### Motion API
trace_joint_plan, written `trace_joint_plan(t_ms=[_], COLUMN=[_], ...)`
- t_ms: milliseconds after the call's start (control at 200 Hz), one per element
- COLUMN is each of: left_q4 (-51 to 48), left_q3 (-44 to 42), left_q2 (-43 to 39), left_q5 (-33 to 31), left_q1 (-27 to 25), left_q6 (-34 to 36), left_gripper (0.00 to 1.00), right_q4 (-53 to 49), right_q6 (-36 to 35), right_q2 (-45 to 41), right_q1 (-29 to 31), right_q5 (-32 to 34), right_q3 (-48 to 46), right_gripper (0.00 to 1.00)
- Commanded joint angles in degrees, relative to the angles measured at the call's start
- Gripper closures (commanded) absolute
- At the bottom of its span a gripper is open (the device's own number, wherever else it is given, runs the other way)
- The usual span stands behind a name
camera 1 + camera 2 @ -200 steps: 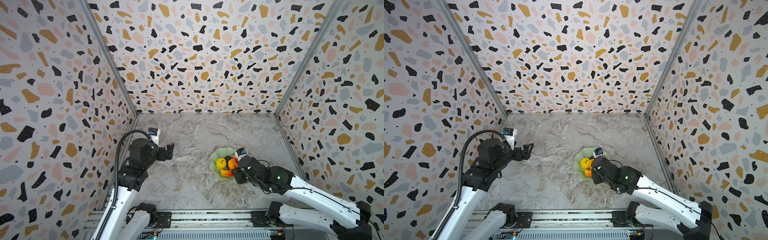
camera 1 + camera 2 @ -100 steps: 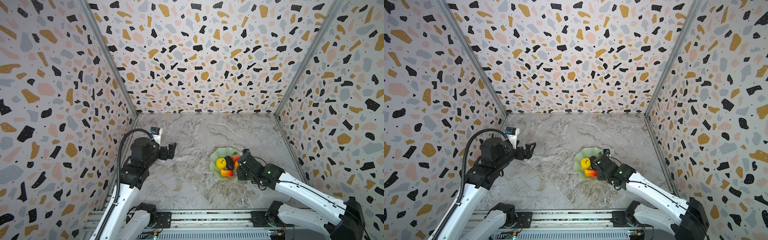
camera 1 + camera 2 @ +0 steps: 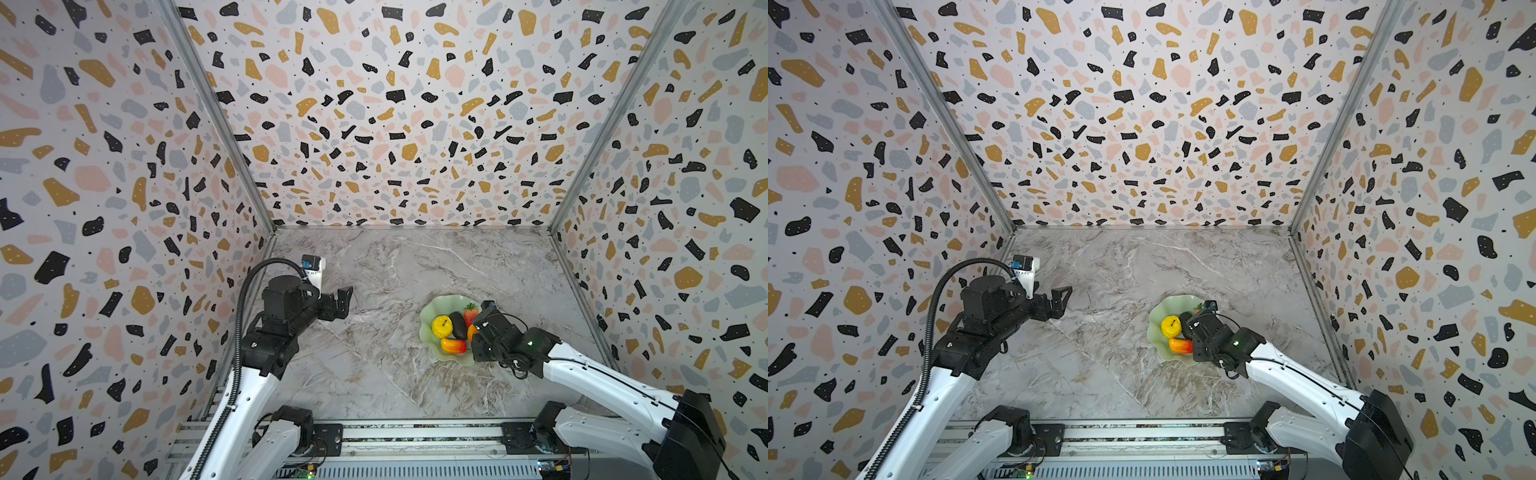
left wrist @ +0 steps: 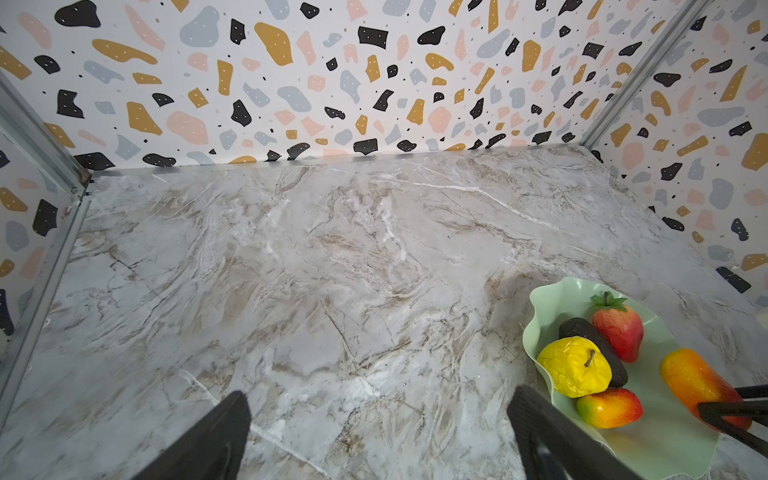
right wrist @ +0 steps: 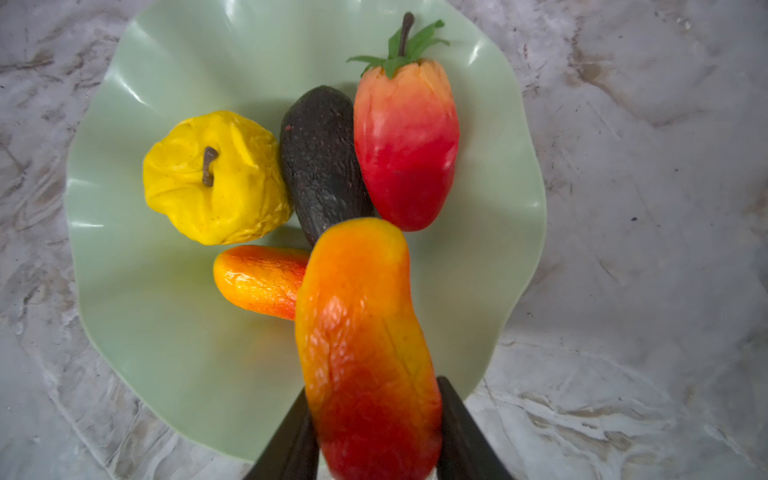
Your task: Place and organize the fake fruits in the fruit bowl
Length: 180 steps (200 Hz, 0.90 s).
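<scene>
The fruit bowl (image 3: 428, 316) (image 3: 1156, 320), pale green with a wavy rim, sits right of centre on the marble table. In it lie a yellow apple (image 5: 214, 178), a blackish oval fruit (image 5: 322, 162), a red strawberry (image 5: 405, 141) and a small red-orange fruit (image 5: 259, 280). My right gripper (image 5: 374, 395) (image 3: 478, 332) is shut on a second red-orange oblong fruit (image 5: 361, 340), held just over the bowl's near right part (image 4: 694, 380). My left gripper (image 3: 345, 301) (image 4: 380, 395) stands open above bare table, far left of the bowl, with nothing between its fingers.
Speckled terrazzo walls (image 3: 395, 124) close the table in at the back and on both sides. A metal rail (image 3: 374, 432) with the two arm bases runs along the front edge. Bare marble (image 4: 332, 270) stretches between the left gripper and the bowl.
My right arm has sunk lower over the bowl's right side with the red-orange fruit, uncovering the strawberry. The left arm has shifted slightly and stays open.
</scene>
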Motion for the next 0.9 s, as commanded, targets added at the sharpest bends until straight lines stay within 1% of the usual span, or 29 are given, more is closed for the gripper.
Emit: trace_joint_plan(t_ms=[0,175,285,491,556,621,721,821,856,896], left_q4=[2.16,1.84,1.62,1.33,1.33,1.52,3.06,6.18,8.12,10.38], left_q3=[-0.45,-0.32,-0.32,-0.98,-0.98,-1.02,-1.41,-2.38,-3.28,-4.46], left_q2=[0.04,0.03,-0.10,-0.40,-0.37,-0.32,-0.06,-0.35,-0.77,-1.29], left_q5=[0.18,0.14,-0.10,-0.20,-0.42,-0.68,-1.92,-6.53,-8.92,-11.69], left_q1=[-0.32,-0.31,-0.31,-0.31,-0.31,-0.31,-0.31,-0.31,-0.30,-0.31], left_q6=[0.15,0.24,0.31,0.34,0.32,0.27,-0.04,-1.46,-2.41,-3.72], left_gripper=[0.01,0.00,0.00,0.01,0.00,0.00,0.00,0.00,0.00,0.01], right_q4=[0.87,1.27,0.70,-1.25,-2.11,-2.50,1.98,14.30,19.93,26.39], right_q6=[0.00,-0.22,-0.85,-2.66,-4.13,-6.79,-14.19,-24.62,-28.17,-31.94], right_q2=[-0.15,-0.94,-1.68,-2.76,-3.39,-4.33,-6.87,-10.06,-11.12,-12.07], right_q1=[-0.28,-0.28,-0.28,-0.19,-0.19,-0.28,-1.31,-5.18,-7.66,-11.61], right_q5=[-0.40,-0.38,0.11,1.65,3.10,6.46,11.39,12.12,11.51,9.12], right_q3=[-0.52,0.09,1.70,5.62,7.29,9.15,11.02,9.69,8.27,6.23], right_gripper=[0.63,0.38,0.28,0.16,0.08,0.00,0.01,0.01,0.01,0.01])
